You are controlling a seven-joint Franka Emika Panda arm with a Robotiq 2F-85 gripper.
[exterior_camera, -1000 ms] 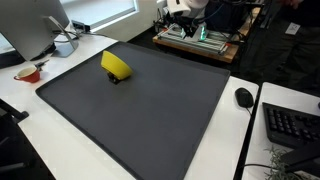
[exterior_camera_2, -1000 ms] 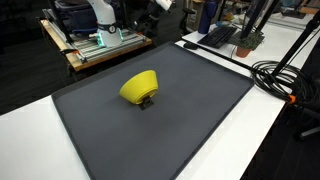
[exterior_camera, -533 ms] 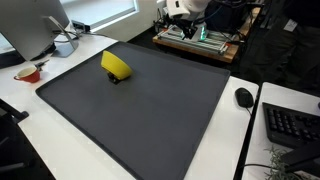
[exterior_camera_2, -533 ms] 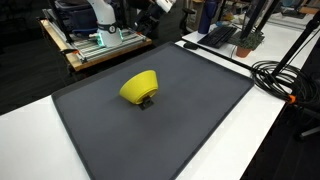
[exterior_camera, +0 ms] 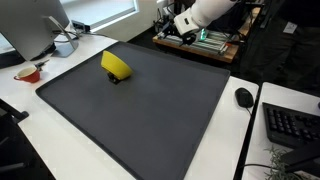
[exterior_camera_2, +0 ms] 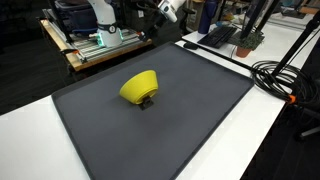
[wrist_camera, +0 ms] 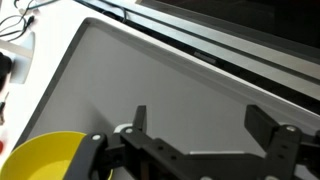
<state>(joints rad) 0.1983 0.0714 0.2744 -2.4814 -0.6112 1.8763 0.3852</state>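
gripper point(wrist_camera: 200, 128) jaws spread, empty, aloft, well apart from bowl | yellow bowl point(exterior_camera: 115, 65) tipped on dark mat point(exterior_camera: 150, 110), near a corner | judged light, rigid, slick plastic; pinch at thin rim, not dome

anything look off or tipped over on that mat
The yellow bowl sits tilted on the dark mat, one side propped on a small dark object under it instead of resting flat. No spill or damage shows.
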